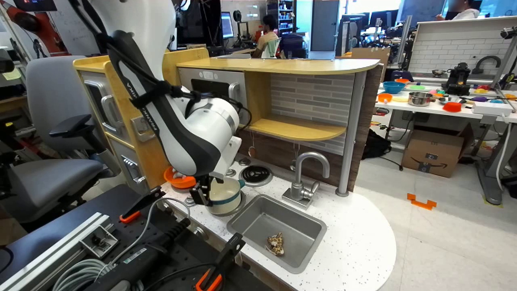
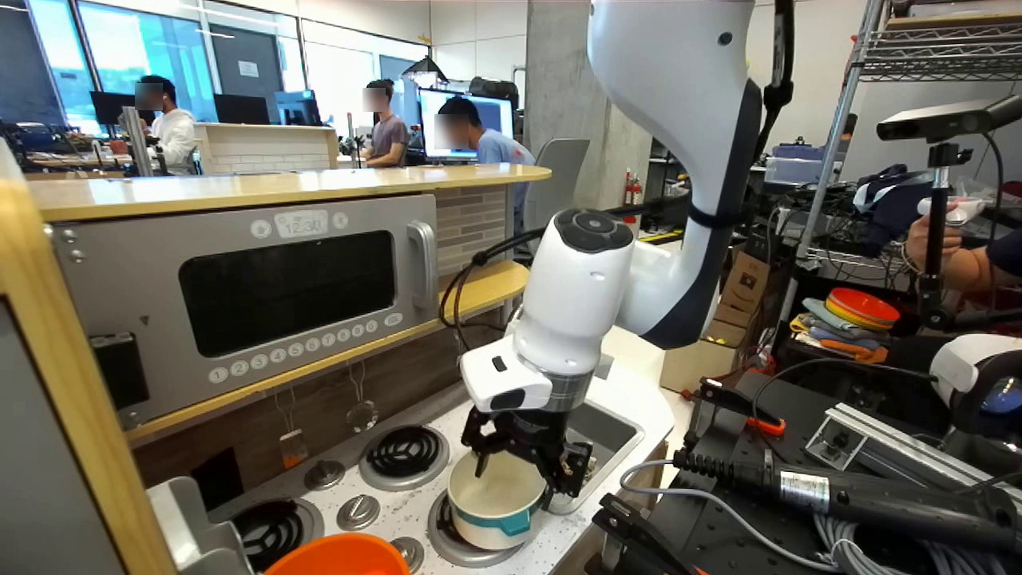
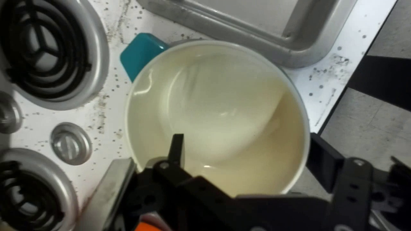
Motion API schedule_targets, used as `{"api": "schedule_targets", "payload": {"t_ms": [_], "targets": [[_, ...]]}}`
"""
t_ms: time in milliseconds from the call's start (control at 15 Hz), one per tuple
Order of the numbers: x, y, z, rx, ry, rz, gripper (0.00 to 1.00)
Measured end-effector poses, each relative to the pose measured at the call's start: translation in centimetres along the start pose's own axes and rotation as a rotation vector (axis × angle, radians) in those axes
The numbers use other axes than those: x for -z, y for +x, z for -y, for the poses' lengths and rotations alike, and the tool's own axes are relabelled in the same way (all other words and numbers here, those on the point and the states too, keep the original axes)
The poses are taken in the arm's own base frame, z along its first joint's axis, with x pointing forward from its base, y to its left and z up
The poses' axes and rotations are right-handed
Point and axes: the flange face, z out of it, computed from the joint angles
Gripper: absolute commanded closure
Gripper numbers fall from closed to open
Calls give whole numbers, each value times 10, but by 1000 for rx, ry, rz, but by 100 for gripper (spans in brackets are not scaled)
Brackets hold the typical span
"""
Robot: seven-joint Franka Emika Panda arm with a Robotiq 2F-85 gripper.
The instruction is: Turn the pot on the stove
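The hand (image 3: 249, 146) is spread wide — one finger (image 3: 176, 150) over the pot (image 3: 208, 99), one outside. The pot's upright, a blue handle (image 3: 143, 55) pointing between sink (image 3: 276, 48) and burner (image 3: 41, 48).

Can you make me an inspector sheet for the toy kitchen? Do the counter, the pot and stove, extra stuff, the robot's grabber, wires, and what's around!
Surface: white speckled counter, dark smudges.
Pot: upright on a burner, cream inside.
Stove: black coil burners, silver knobs.
Clutter: orange bowl on the stove; spotted item in the sink.
Gripper: open; one finger over the pot's opening, the other outside its rim; contact unclear.
Cables: grey cable coiled on the black table; black cables looped beside the arm.
Surroundings: people in the background, grey chair.
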Motion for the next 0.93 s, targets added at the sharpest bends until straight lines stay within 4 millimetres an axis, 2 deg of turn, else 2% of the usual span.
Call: {"api": "schedule_targets", "payload": {"t_ms": [200, 400, 600, 933], "targets": [[37, -1, -19, -92, -65, -3, 0], [71, 0, -22, -203, -104, 25, 0], [92, 8, -2, -337, -98, 91, 0], [110, 29, 55, -584, -6, 154, 0]]}}
